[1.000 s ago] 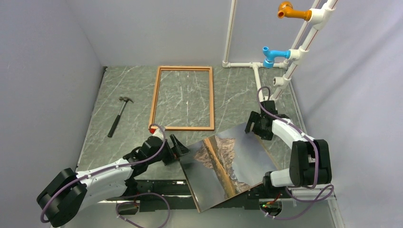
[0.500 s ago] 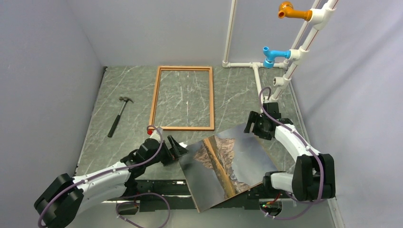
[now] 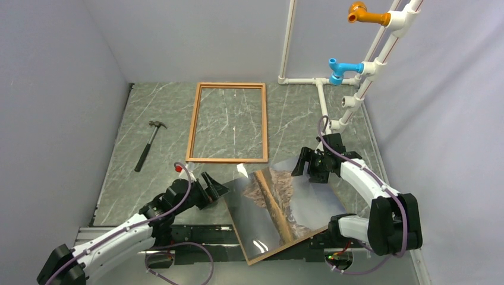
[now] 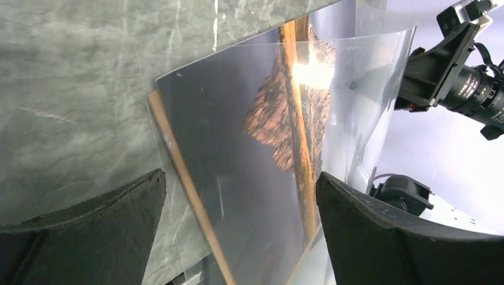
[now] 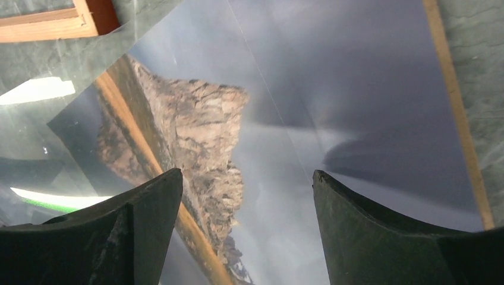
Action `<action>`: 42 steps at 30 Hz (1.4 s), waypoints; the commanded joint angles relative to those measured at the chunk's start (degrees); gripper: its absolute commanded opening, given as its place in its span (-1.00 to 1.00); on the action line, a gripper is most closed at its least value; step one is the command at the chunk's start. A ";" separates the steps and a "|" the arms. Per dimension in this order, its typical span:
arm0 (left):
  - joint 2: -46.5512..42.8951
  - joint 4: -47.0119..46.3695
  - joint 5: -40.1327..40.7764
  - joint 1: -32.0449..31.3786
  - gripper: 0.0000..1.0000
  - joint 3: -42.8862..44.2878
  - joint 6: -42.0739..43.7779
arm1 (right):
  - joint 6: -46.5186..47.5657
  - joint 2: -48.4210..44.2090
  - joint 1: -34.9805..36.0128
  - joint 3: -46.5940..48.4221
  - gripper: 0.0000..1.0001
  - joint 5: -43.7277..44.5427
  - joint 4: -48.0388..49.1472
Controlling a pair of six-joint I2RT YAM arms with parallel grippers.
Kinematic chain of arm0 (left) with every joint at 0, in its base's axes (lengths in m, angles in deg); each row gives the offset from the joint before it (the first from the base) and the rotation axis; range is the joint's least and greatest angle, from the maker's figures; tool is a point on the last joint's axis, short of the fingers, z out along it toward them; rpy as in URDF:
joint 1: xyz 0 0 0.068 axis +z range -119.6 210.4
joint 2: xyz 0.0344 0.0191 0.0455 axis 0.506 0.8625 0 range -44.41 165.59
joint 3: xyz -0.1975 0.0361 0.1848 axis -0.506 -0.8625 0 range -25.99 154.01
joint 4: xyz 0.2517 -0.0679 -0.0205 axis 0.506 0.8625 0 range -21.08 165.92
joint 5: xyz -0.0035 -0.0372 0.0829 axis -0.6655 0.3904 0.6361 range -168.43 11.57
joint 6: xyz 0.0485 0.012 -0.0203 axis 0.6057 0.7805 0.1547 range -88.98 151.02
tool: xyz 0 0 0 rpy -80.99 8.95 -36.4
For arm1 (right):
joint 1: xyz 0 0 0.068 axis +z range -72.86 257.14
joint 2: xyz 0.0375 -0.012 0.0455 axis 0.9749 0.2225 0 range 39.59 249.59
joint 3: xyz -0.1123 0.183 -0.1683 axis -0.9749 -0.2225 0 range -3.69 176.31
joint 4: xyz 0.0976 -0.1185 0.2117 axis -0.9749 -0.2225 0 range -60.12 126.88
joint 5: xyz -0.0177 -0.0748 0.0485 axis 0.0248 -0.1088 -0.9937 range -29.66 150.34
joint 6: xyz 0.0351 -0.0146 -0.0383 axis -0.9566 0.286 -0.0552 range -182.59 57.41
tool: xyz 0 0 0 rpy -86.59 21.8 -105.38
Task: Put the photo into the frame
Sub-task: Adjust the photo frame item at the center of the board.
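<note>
The photo (image 3: 279, 205), a rocky mountain mirrored under grey sky, lies tilted at the near table edge on a brown backing board (image 3: 268, 255). A clear sheet (image 3: 242, 178) lies over it, and in the left wrist view its far end (image 4: 380, 89) curls up beside the right gripper. The reddish-brown wooden frame (image 3: 191, 130) lies flat and empty behind it. My left gripper (image 3: 215, 187) is open just left of the photo's left edge (image 4: 196, 148). My right gripper (image 3: 304, 166) hangs open over the photo's far end (image 5: 267, 119), nothing between its fingers.
A hammer (image 3: 148, 145) lies at the left of the table. A white pipe rack (image 3: 324, 98) with a blue fitting (image 3: 342, 68) and an orange fitting (image 3: 362, 13) stands at the back right. Grey walls close in the table.
My right gripper has moved left and nearer, from beside the photo's far corner to over it. The left arm has drawn back a little. The clear sheet now shows glare and a lifted end.
</note>
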 commanded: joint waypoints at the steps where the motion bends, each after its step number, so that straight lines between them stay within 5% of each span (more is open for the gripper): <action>1: -6.26 11.21 3.20 -0.28 0.96 4.13 -0.93 | -1.64 -1.13 1.75 0.91 0.62 -4.17 -0.27; 11: -8.73 41.09 11.38 -0.33 0.99 15.46 1.43 | -1.32 6.16 5.21 8.15 0.63 0.36 0.84; 19: -7.69 49.83 14.40 -0.37 0.99 19.04 1.01 | 0.02 9.17 6.33 14.39 0.67 1.65 0.98; 26: -3.56 51.65 16.06 -0.33 0.99 22.82 5.48 | 0.30 11.62 6.48 17.34 0.71 -1.29 2.07; 33: 4.94 46.91 15.95 -0.35 0.99 29.11 19.60 | -0.47 7.73 6.50 14.34 0.72 4.63 -1.66; 42: 24.23 37.21 5.71 2.06 0.99 37.62 39.35 | -1.58 -3.84 6.39 9.58 0.75 6.80 -7.37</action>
